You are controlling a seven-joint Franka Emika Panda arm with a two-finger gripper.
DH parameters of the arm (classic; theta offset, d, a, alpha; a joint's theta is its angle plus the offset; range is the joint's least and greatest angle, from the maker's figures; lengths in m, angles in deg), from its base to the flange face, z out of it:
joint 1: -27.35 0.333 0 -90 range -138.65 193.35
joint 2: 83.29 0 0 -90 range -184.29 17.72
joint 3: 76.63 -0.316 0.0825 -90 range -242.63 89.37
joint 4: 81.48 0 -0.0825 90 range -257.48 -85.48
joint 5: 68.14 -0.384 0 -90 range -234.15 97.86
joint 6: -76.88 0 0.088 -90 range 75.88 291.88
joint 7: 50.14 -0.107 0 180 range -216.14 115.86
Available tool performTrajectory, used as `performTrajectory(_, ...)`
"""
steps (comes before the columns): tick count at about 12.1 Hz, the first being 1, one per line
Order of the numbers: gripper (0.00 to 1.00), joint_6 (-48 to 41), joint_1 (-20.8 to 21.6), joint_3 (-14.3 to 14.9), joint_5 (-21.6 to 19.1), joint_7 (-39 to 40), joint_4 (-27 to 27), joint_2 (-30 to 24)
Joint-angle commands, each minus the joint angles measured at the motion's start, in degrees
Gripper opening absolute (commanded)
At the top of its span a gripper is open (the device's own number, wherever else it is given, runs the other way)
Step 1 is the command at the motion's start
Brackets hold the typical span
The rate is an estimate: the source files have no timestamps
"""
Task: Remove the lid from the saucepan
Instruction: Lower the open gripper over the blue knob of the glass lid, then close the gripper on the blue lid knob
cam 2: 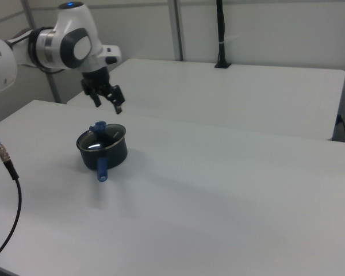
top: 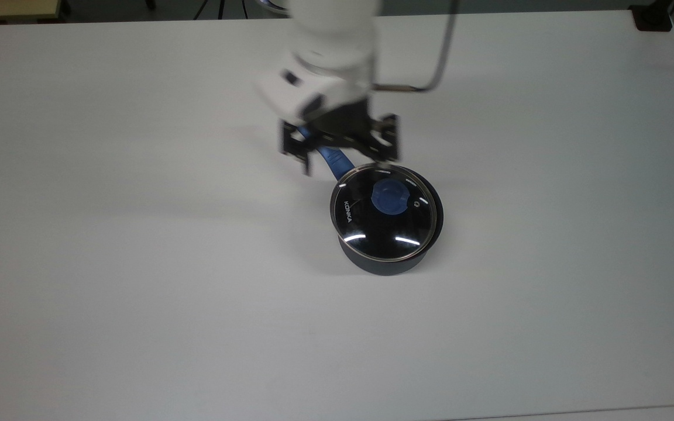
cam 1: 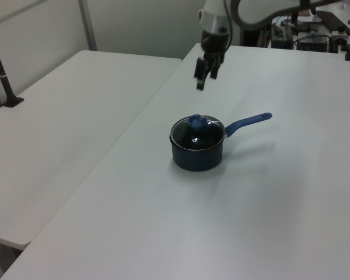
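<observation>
gripper (top: 346, 162) (open) above lidded saucepan

The lid (top: 382, 211) sits on the saucepan (top: 391, 264), which stands on the table (top: 138, 263). The gripper (top: 341, 156) hangs above the saucepan, apart from it.

Lighting: we record even, bright overhead light; soft shadows on the table (top: 138, 263); white glints on the lid (top: 382, 211). We note motion blur on the arm (top: 328, 64) in the top view.
</observation>
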Motion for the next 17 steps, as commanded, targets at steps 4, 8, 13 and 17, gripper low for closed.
performTrajectory(4,0.97,0.7,12.1,6.4,2.1,-1.3,5.1,8.5)
performTrajectory(8,0.87,0.6,13.0,6.2,6.8,-1.4,4.6,9.7)
performTrajectory(13,0.56,-0.1,13.0,6.3,8.4,-1.0,4.3,9.4)
performTrajectory(17,0.46,-3.1,12.8,6.5,8.1,-0.8,4.6,7.0)
